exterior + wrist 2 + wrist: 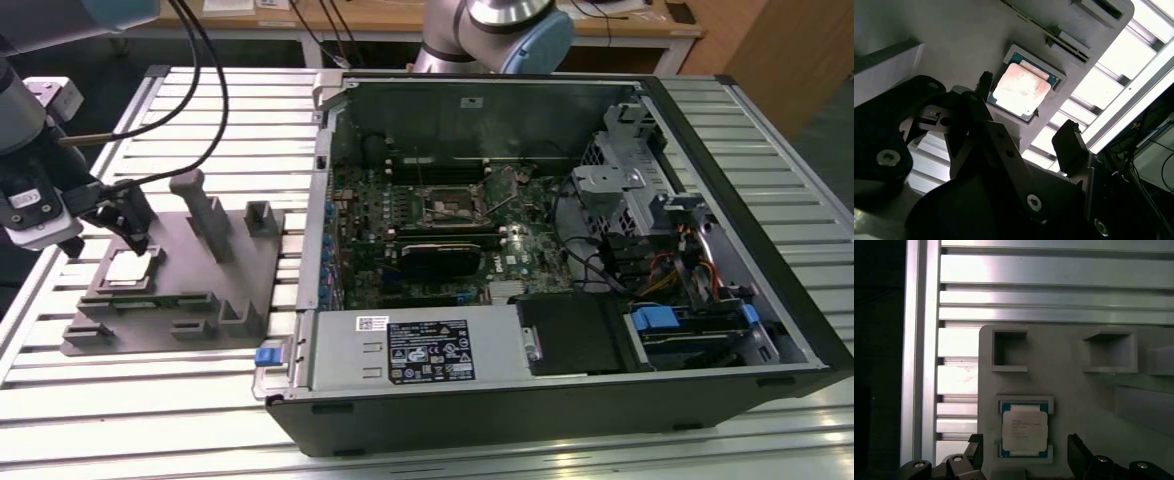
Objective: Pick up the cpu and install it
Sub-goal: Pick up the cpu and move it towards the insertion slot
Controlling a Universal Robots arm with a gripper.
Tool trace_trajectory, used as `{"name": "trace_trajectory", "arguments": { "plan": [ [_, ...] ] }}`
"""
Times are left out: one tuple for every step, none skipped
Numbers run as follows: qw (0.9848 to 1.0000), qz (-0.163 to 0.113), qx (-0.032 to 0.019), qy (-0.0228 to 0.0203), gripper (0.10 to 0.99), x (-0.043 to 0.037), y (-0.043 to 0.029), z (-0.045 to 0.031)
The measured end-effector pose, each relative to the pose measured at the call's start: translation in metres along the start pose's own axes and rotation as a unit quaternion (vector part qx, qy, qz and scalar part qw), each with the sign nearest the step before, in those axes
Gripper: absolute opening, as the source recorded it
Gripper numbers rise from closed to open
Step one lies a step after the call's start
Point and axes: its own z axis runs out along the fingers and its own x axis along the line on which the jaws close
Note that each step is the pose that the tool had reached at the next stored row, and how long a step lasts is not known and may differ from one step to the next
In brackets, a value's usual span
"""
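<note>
The cpu (pixel 130 265) (pixel 1020 90) (pixel 1024 429), a small square chip with a pale silver face, lies flat in a shallow pocket of the grey plastic tray (pixel 200 290) at the exterior view's left. My gripper (pixel 104 243) (pixel 1026 115) (pixel 1025 452) hovers just over it, open. In both wrist views one black finger stands on each side of the chip, apart from it. Nothing is between the fingers.
An open computer case (pixel 561 400) lies at the exterior view's right, its motherboard socket (pixel 454 207) facing up among cables and drive cages. The tray carries upright blocks (pixel 200 210) close to my gripper. Everything rests on a slatted metal table (pixel 227 110).
</note>
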Motion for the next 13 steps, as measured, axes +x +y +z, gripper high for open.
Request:
{"name": "trace_trajectory", "arguments": {
  "plan": [
    [1.0,0.0,0.0,0.0,0.765,0.0,0.0,0.0005],
    [1.0,0.0,0.0,0.0,0.765,0.0,0.0,0.001],
    [1.0,0.0,0.0,0.0,0.765,0.0,-0.0001,0.0016],
    [1.0,0.0,0.0,0.0,0.765,0.0,-0.0001,0.0022],
    [1.0,0.0,0.0,0.0001,0.765,0.0,-0.0001,0.0029],
    [1.0,0.0,0.0002,0.0004,0.765,0.0,-0.0001,0.0037],
    [1.0,0.0,0.0005,0.0007,0.765,-0.0001,0.0,0.005],
    [1.0,0.0,0.001,0.0009,0.765,-0.0003,0.0002,0.0064],
    [1.0,0.0,0.0015,0.001,0.765,-0.0005,0.0005,0.0079],
    [1.0,0.001,0.0019,0.001,0.765,-0.0008,0.0005,0.0096],
    [1.0,0.001,0.0021,0.001,0.765,-0.0009,0.0005,0.0114],
    [1.0,0.001,0.0022,0.001,0.765,-0.0013,0.0005,0.0132],
    [1.0,0.001,0.0023,0.001,0.765,-0.0018,0.0004,0.0151]
  ]
}}
